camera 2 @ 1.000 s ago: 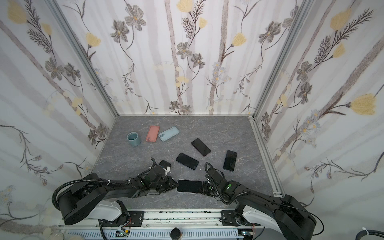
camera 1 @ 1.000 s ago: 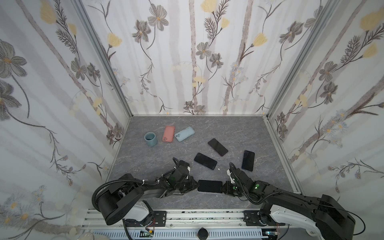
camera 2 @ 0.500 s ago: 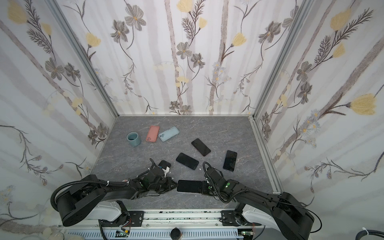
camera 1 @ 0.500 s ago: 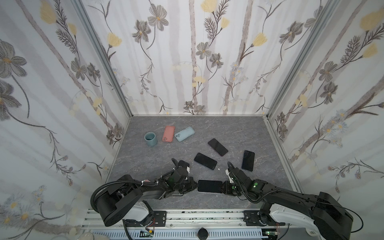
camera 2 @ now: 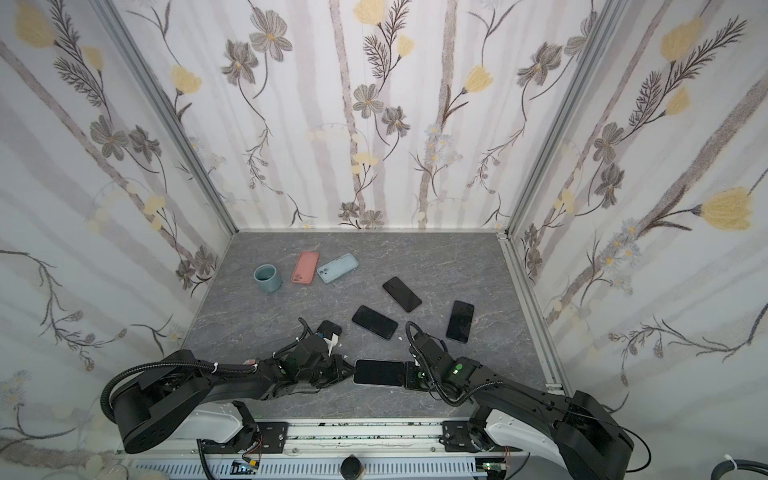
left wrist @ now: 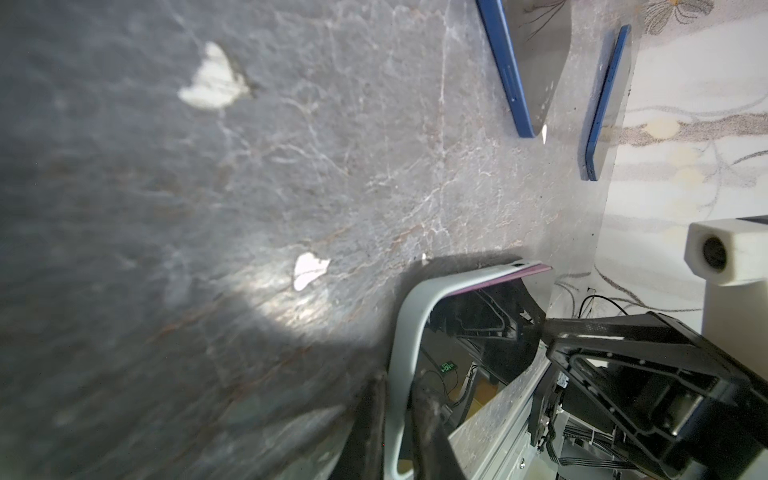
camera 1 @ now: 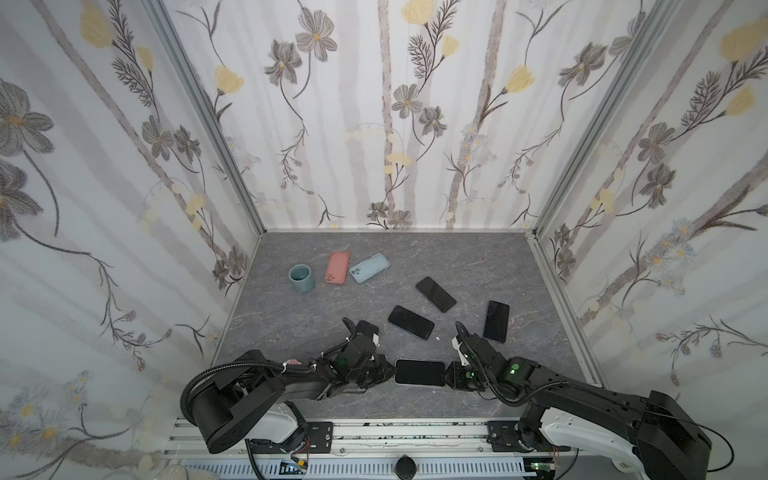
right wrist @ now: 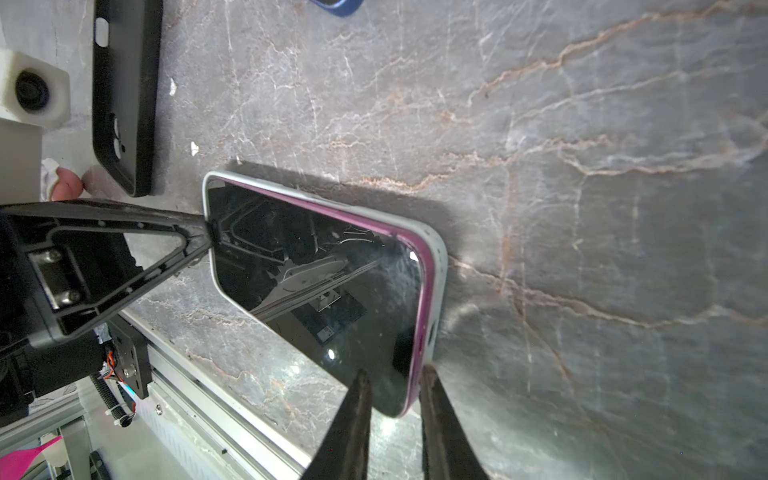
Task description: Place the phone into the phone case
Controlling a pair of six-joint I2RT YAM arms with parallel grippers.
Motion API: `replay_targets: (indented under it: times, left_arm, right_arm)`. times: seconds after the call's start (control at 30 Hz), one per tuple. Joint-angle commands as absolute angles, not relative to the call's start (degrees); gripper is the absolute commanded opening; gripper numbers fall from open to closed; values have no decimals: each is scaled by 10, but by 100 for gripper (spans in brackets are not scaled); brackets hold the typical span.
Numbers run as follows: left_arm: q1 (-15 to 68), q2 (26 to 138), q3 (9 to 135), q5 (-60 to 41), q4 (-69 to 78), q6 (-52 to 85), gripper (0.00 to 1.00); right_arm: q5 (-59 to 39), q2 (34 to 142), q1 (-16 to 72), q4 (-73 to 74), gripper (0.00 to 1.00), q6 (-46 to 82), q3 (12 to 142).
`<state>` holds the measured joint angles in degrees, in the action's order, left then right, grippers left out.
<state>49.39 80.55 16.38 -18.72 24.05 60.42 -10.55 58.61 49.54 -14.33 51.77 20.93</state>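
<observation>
The phone (camera 1: 419,372) is lying flat, screen up, at the bottom centre of both top views. It is sitting in the pale phone case (left wrist: 405,332), with a purple edge showing along one long side. The left gripper (left wrist: 399,403) is pinching the case rim at the phone's left end, jaws almost closed. The right gripper (right wrist: 395,390) is straddling the right-end corner, jaws narrowly parted; a firm grip cannot be confirmed.
</observation>
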Motion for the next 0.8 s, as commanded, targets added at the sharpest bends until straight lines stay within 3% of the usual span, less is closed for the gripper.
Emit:
replay_targets:
  times: [0.0,0.17,0.77]
  left_arm:
    - [493,822,159,-173,141,604,19]
    - [493,826,157,-173,143,602,22]
    - [494,850,164,-180,153,597,20]
  right_arm:
    - [-113,594,497,-140,22,513,207]
    - [-122,603,497,-135,16,513,204]
    - [-125,652,508,-166,13,502,195]
